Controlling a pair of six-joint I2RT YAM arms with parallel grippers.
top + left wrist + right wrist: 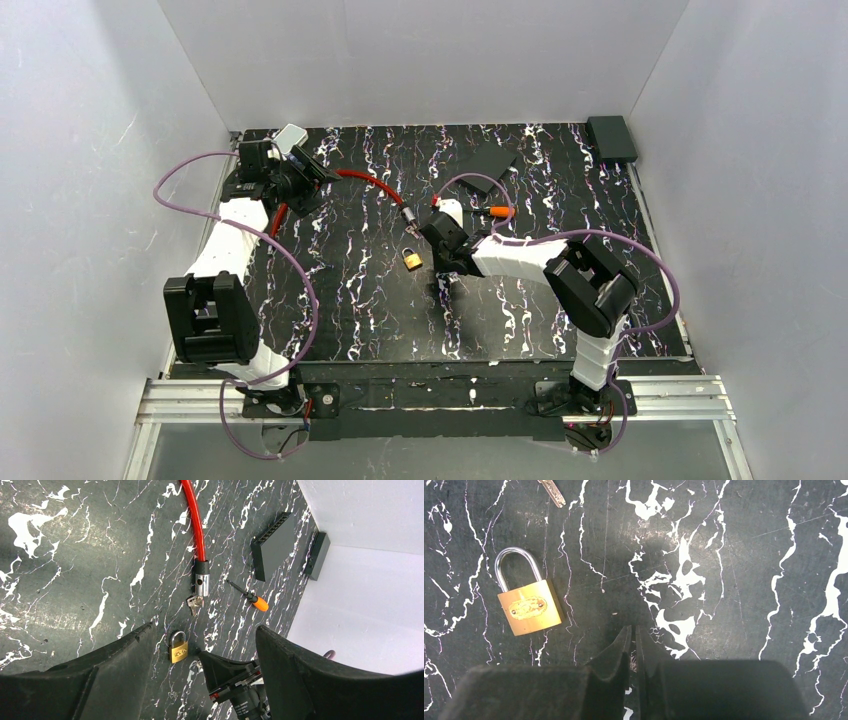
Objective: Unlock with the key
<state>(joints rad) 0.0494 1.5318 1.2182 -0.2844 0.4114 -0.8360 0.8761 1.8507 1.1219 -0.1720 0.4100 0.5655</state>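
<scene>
The small brass padlock [412, 260] lies flat on the dark marbled mat, shackle closed. It also shows in the left wrist view [178, 647] and the right wrist view [526, 605]. The silvery key bunch [194, 601] lies just beyond it, beside the silver end [201, 577] of the red cable lock [197, 525]. Only a key tip [551, 491] shows in the right wrist view. My right gripper [633, 630] is shut and empty, low over the mat just right of the padlock. My left gripper [205, 627] is open and empty, raised at the far left [310, 175].
An orange-handled screwdriver [255, 600] lies right of the keys. A flat black box [274, 545] sits further back, and another black block [611, 137] sits in the far right corner. White walls enclose the mat [350, 300].
</scene>
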